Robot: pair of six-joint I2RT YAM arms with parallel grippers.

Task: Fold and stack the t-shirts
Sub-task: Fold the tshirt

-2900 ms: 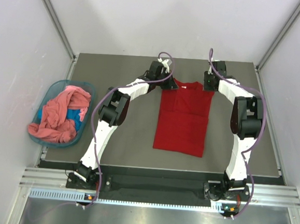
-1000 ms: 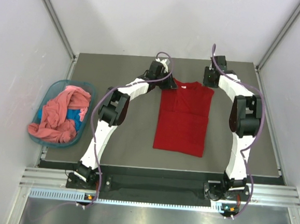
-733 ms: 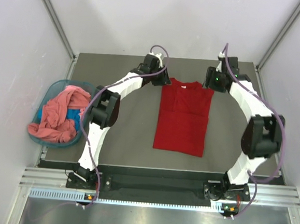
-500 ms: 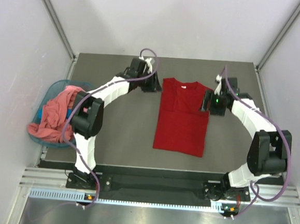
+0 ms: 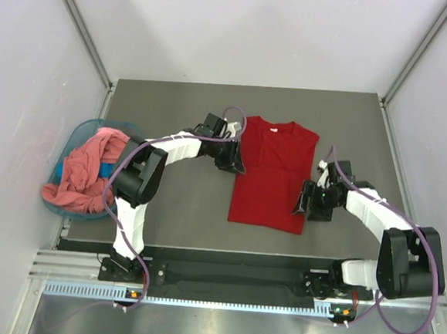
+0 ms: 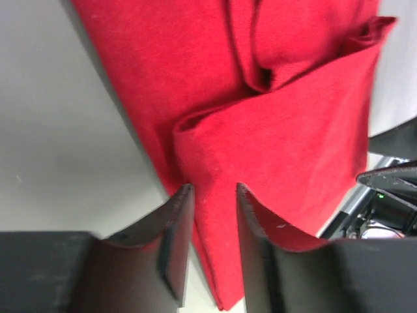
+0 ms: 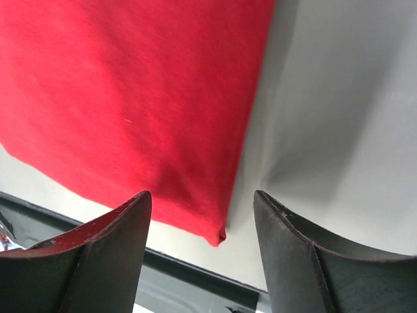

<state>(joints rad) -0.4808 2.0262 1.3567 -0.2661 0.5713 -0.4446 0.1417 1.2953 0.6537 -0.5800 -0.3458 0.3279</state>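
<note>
My overhead camera looks down on the whole tabletop [image 5: 189,207] from behind the arms. Both wrist cameras hang close over the red t-shirt [image 5: 273,179], which all three views share.

The flat t-shirt [image 5: 273,179] is a plain, deep red with no print. The bundled t-shirt [image 5: 84,168] is salmon-pink, with a patch of blue cloth [image 5: 113,172] beside it, both in a teal basket [image 5: 73,134]. The table [image 5: 182,202] is dark grey. The left arm [image 5: 179,143] and right arm [image 5: 371,212] are white with black joints and purple cables [image 5: 236,111]. The left gripper [image 6: 213,188] and right gripper [image 7: 202,193] are black.
</note>
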